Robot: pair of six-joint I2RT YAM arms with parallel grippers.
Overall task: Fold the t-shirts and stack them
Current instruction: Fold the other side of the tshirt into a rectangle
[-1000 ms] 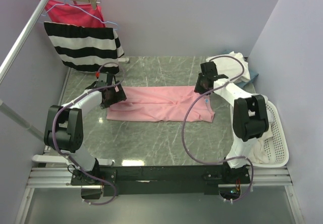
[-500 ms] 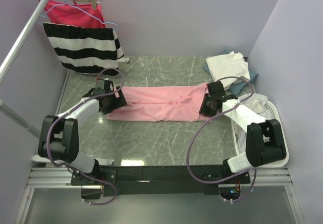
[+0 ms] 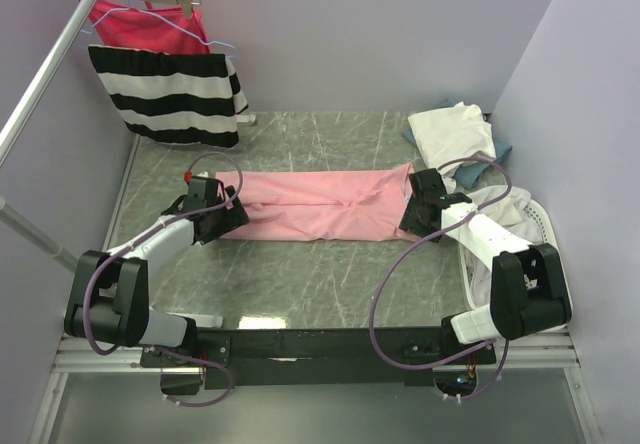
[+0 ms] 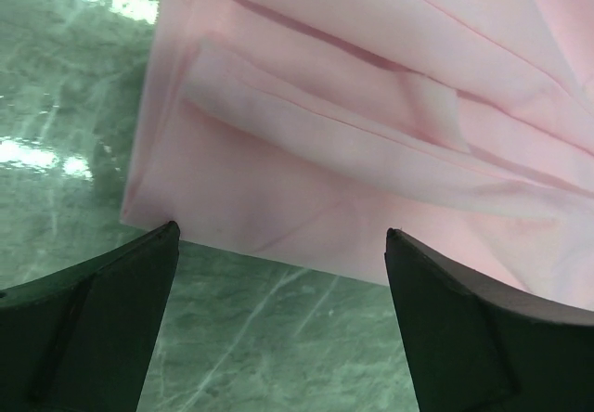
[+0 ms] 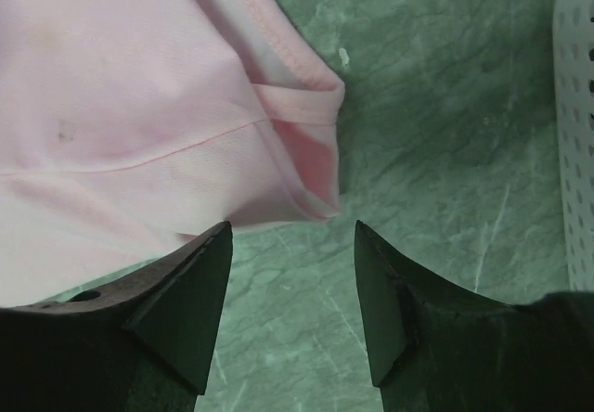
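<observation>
No legible txt, labels, brands, nos. or signs in any view.

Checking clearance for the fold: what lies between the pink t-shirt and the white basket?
In the right wrist view, only bare green tabletop lies between the pink t-shirt and the white basket.
</observation>
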